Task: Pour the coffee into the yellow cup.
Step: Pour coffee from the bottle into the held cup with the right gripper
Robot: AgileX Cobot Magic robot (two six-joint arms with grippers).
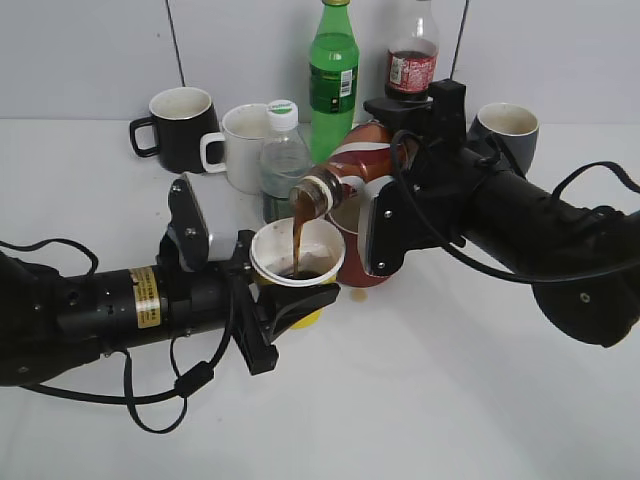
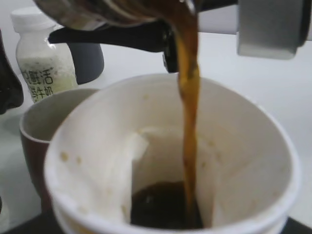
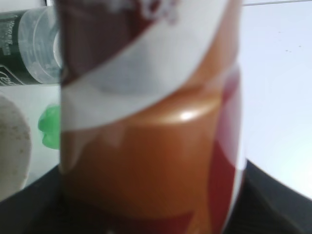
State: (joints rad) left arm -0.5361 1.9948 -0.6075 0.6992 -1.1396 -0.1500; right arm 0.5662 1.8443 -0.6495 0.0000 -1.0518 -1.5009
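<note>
My right gripper (image 1: 388, 172) is shut on the brown coffee bottle (image 1: 352, 165) and holds it tipped to the left, mouth down. A brown stream (image 1: 298, 235) runs from the mouth into the yellow cup (image 1: 306, 318). My left gripper (image 1: 280, 290) is shut on the cup and holds it upright under the mouth. In the left wrist view the stream (image 2: 190, 97) falls inside the cup's white wall (image 2: 83, 161) into a dark pool (image 2: 161, 202) at the bottom. The right wrist view is filled by the bottle's label and body (image 3: 156, 146).
A dark red mug (image 1: 360, 268) stands right behind the cup, under the bottle. Behind it stand a clear bottle with a white cap (image 1: 283, 160), a white mug (image 1: 240, 145), a black mug (image 1: 180, 120), a green bottle (image 1: 333, 75), a cola bottle (image 1: 412, 60) and a grey mug (image 1: 508, 130).
</note>
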